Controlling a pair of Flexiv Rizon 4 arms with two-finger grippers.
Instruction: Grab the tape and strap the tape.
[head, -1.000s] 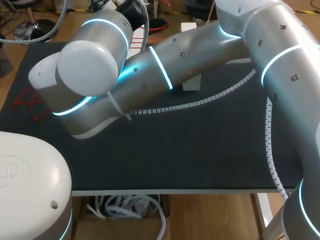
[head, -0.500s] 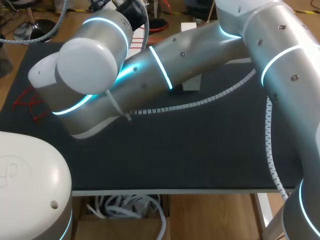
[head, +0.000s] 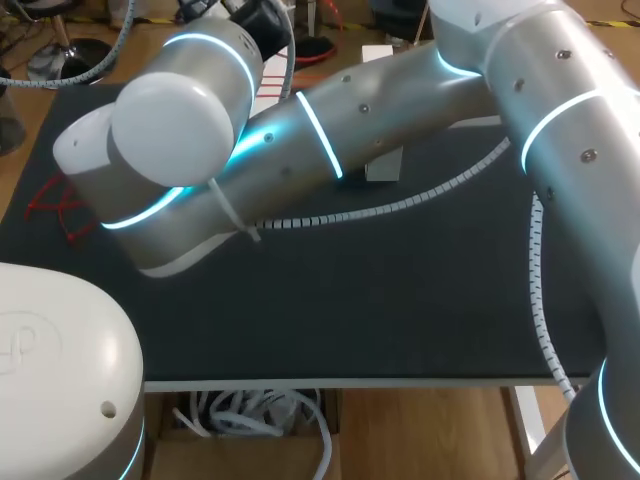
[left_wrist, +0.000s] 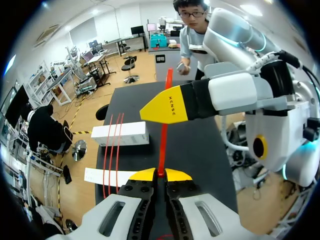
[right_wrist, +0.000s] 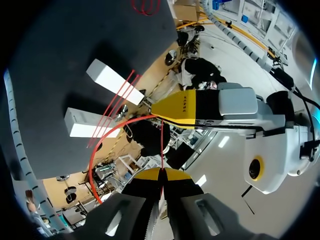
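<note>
In the left wrist view my left gripper (left_wrist: 160, 174) is shut on a thin red strap (left_wrist: 163, 135) that rises straight ahead from its yellow tips. My right gripper (left_wrist: 170, 107) crosses just ahead and pinches the same strap higher up. The right wrist view shows my right gripper (right_wrist: 161, 173) shut on the red strap (right_wrist: 161, 142). There the strap runs to the left gripper (right_wrist: 175, 109) and curves away in a wide loop (right_wrist: 94, 157). Both grippers are hidden behind the arms in the head view.
Two white boxes (left_wrist: 120, 134) (left_wrist: 107, 176) lie on the black table below the grippers, with loose red straps (left_wrist: 112, 150) laid across them. More red straps (head: 50, 205) lie at the table's left edge. A white box (head: 385, 165) shows under my right arm (head: 330, 130).
The big arm joint in the head view has edged slightly to the left. Both grips on the strap look unchanged.
</note>
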